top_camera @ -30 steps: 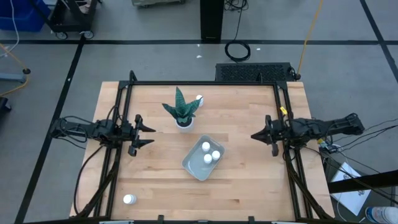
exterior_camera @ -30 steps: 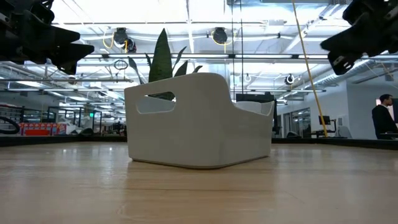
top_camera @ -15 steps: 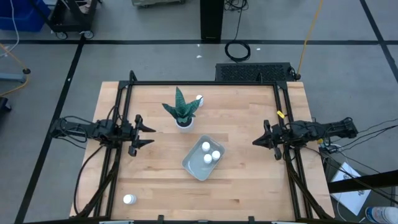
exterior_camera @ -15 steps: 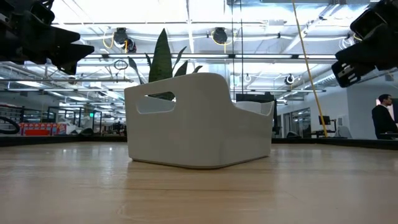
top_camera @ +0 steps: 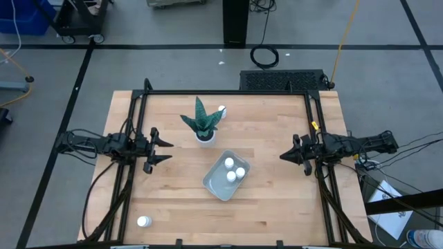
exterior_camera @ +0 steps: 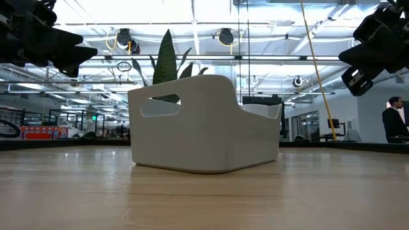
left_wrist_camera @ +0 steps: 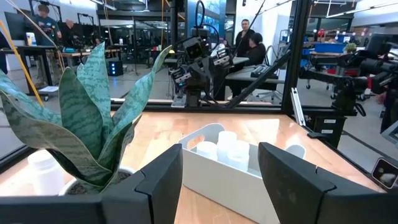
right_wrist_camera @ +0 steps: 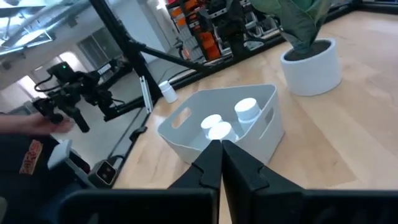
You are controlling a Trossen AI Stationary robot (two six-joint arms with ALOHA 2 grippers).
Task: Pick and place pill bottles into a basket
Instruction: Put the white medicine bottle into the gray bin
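The basket [top_camera: 223,181], a pale tray, rests flat on the table's middle with three white pill bottles [top_camera: 229,163] standing in it; both wrist views show it [left_wrist_camera: 249,180] [right_wrist_camera: 186,127]. One bottle [top_camera: 144,221] stands near the table's front left corner, and another [top_camera: 222,109] stands behind the plant. My left gripper [top_camera: 169,151] hovers open at the left edge, pointing level at the basket. At the right edge my right gripper [top_camera: 282,155] hovers shut and holds nothing, also pointing level at the basket [right_wrist_camera: 219,144].
A potted plant [top_camera: 202,124] in a white pot stands just behind the basket, toward the left. A black frame [top_camera: 228,92] runs around the table's far and side edges. Bare wood lies along the near edge and to the basket's right.
My right gripper has sunk a little above the table's right edge and rolled about its own pointing line, staying shut. The basket and the bottles have stayed where they were.
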